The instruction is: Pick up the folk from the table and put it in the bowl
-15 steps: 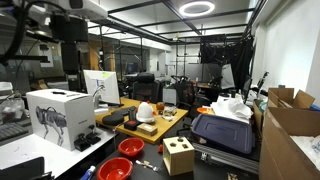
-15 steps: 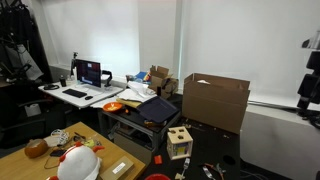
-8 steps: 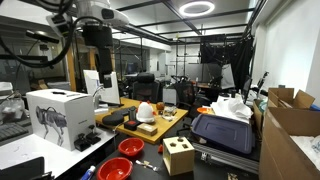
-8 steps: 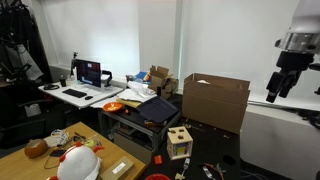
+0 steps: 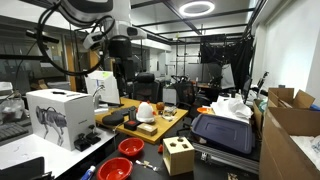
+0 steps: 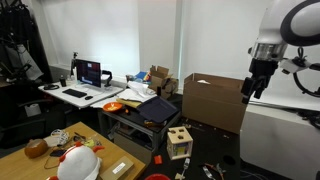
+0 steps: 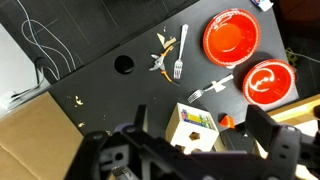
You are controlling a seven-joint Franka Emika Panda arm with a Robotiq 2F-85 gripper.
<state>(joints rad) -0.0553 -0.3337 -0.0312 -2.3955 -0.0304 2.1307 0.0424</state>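
Note:
In the wrist view a pale fork [image 7: 181, 57] lies on the black table surface beside a small orange-yellow item [image 7: 163, 58]. A second fork [image 7: 209, 89] lies near two red bowls [image 7: 231, 36] [image 7: 268, 82]. The bowls also show in an exterior view [image 5: 131, 147] [image 5: 116, 169]. My gripper [image 7: 200, 145] is open and empty, high above the table, with its fingers on either side of a wooden cube [image 7: 194, 125] far below. The gripper hangs in mid-air in both exterior views [image 5: 128, 78] [image 6: 250, 88].
The wooden cube with holes [image 5: 179, 156] [image 6: 179, 141] stands on the black table. A low wooden table [image 5: 150, 122] carries a white helmet. A dark plastic bin lid, cardboard boxes [image 6: 215, 100] and a white box [image 5: 59, 115] stand around. A white cable [image 7: 45, 50] lies on the floor beside the black table.
The arm has swung well into both exterior views, from the frame edge toward the middle of the room. The gripper stays open and empty.

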